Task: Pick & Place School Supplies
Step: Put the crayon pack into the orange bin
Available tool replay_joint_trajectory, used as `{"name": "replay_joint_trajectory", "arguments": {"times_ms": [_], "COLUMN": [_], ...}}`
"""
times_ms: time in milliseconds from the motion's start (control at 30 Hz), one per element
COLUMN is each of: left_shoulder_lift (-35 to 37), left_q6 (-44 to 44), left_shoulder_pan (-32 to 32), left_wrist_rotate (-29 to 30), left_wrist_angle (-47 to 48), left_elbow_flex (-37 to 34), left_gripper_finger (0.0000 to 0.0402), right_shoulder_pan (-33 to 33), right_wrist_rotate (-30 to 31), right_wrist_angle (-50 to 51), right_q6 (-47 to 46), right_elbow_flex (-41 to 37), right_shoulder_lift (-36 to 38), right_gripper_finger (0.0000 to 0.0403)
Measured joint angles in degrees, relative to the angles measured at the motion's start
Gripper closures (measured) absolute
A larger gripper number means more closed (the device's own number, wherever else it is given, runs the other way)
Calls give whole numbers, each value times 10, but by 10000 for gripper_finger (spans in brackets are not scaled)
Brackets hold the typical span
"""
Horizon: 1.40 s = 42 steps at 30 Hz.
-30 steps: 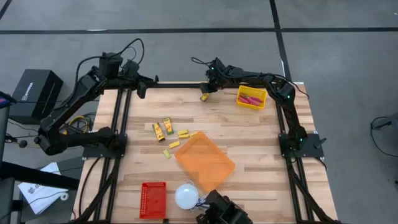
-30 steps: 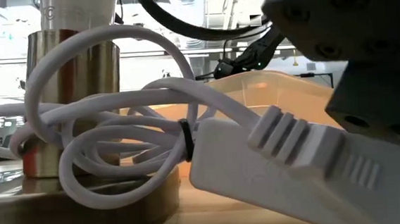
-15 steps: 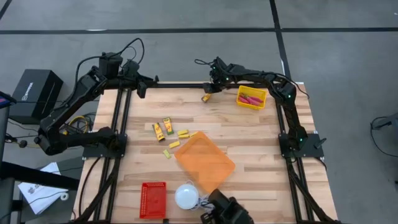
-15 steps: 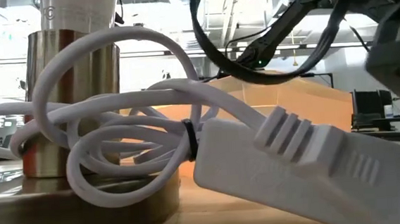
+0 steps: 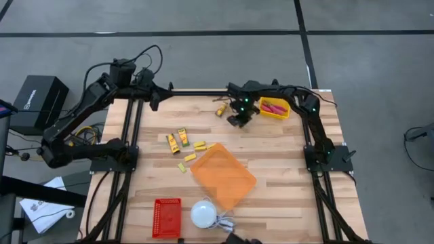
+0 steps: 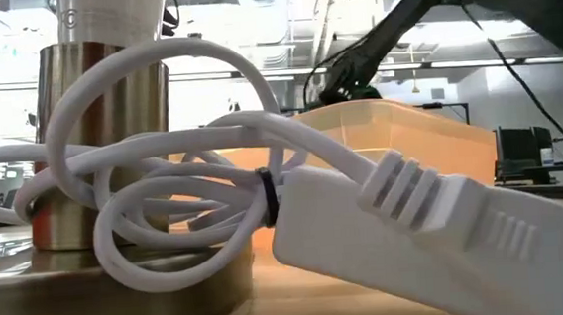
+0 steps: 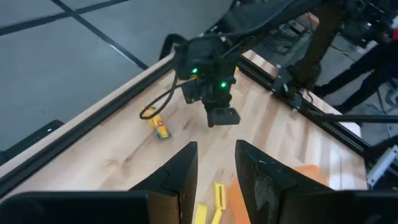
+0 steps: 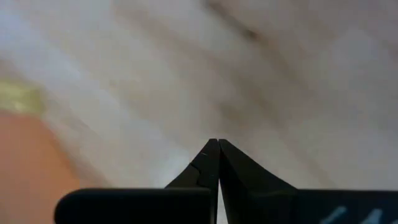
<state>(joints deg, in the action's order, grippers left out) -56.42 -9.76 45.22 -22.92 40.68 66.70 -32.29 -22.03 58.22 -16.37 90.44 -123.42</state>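
My right gripper (image 5: 239, 120) hovers shut over the bare wood near the table's far edge, between a lone orange-yellow packet (image 5: 220, 110) and the yellow bin (image 5: 274, 112). Its fingertips (image 8: 214, 143) meet with nothing between them. The left wrist view shows it (image 7: 222, 117) just right of that packet (image 7: 161, 127), which lies flat. Two pink-handled scissors (image 5: 274, 107) lie in the yellow bin. Two more packets (image 5: 177, 138) and several tiny yellow blocks (image 5: 192, 154) lie flat at centre-left. My left gripper (image 7: 214, 152) waits open at the far-left corner (image 5: 160, 95).
An orange tray (image 5: 224, 175) lies tilted at the table's middle. A red bin (image 5: 167, 217) and a white dome (image 5: 202, 213) sit at the near edge. The dome's white cord and plug (image 6: 365, 211) fill the low view in front of a brass cylinder (image 6: 104, 100).
My right gripper has swung from the far edge, above the lone packet, toward the near side and to the right, ending beside the yellow bin. The packet stays about where it was. A dark object at the near edge has mostly dropped out of view.
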Motion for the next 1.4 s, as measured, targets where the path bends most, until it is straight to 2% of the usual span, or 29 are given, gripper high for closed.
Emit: {"name": "replay_joint_trajectory", "arguments": {"times_ms": [133, 300, 467, 600, 800, 967, 1133, 1400], "left_shoulder_lift": [0, -4, -46, -100, -212, -288, -364, -478], "left_q6": [5, 4, -14, -27, -29, -56, -97, -102], "left_shoulder_pan": [-19, -31, -32, -32, -49, -76, -94, -108], "left_wrist_rotate": [0, 12, 15, -17, -41, -50, -51, -24], "left_wrist_angle": [-7, -23, -21, -23, -44, -159, -251, -274], "left_elbow_flex": [0, 0, 0, 0, 0, 0, 0, 35], "left_gripper_finger": [299, 299, 298, 289, 230, 194, 196, 214], "right_shoulder_pan": [18, 7, 0, 1, 13, 7, -9, -24], "right_wrist_rotate": [-4, 11, 10, -22, -47, -52, -51, -46], "right_wrist_angle": [-72, -166, -179, -208, -333, -419, -420, -421], "right_q6": [-16, -73, -104, -115, -146, -167, -163, -162], "right_elbow_flex": [2, 1, 1, 0, 0, 2, 1, 1], "right_shoulder_lift": [96, 192, 224, 223, 234, 276, 340, 405], "right_gripper_finger": [403, 403, 389, 338, 247, 203, 201, 220]}}
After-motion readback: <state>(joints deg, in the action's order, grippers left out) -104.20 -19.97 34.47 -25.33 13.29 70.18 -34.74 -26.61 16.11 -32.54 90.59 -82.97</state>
